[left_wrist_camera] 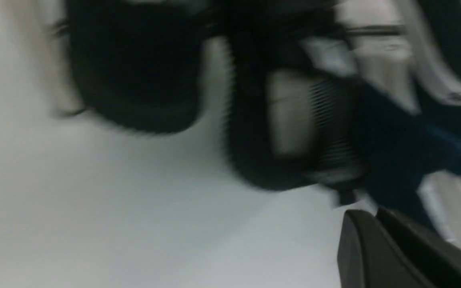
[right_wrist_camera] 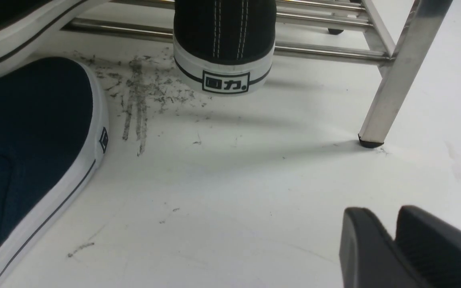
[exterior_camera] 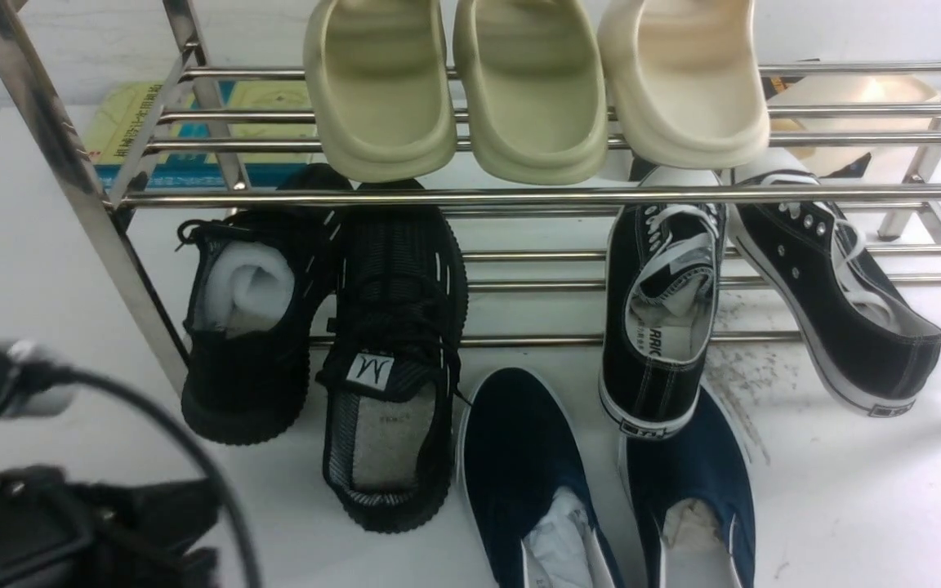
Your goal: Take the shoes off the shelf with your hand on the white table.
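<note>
Both navy shoes [exterior_camera: 532, 474] [exterior_camera: 695, 482] sit on white table [exterior_camera: 846, 490], off the shelf [exterior_camera: 519, 194], toes twd it, just in front of lower tier. R one's toe lies partly under heel of a black sneaker [exterior_camera: 662, 302]. L gripper [left_wrist_camera: 378, 220]: pads look nearly together, holding nothing I can see; view blurred. R gripper [right_wrist_camera: 394, 228]: narrow gap btw fingers, empty, over bare table.
</note>
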Controlling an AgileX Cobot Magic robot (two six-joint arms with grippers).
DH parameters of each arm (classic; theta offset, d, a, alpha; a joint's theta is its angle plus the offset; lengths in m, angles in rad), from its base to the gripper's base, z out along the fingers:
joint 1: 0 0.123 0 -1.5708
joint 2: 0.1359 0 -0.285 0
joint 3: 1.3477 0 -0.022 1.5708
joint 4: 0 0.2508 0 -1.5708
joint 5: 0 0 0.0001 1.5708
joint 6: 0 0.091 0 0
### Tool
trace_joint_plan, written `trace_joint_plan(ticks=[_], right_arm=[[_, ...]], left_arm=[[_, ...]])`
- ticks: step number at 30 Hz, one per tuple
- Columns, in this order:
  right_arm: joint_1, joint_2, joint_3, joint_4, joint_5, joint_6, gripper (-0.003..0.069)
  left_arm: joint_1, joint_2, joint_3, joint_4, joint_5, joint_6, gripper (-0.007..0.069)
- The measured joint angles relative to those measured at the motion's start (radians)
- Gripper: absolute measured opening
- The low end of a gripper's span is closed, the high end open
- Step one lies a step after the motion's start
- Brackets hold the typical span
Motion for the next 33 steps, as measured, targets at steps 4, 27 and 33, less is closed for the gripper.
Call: trace_joint_plan(ticks=[4, 27, 33], right_arm=[[0.0, 0.0, 0.0, 0.0, 0.0, 0.0, 0.0153], [0.0, 0.0, 0.0, 0.0, 0.0, 0.0, 0.0185], [0.0, 0.0, 0.0, 0.0, 0.0, 0.0, 0.0193]], left_arm=[[0.288, -0.24, 0.197, -0.17, -0.035, 0.287, 0.0065], [0.813, -0.62, 0.474, -0.353, -0.142, 0.583, 0.0088], [0.816, -0.62, 0.478, -0.335, -0.154, 0.542, 0.0089]])
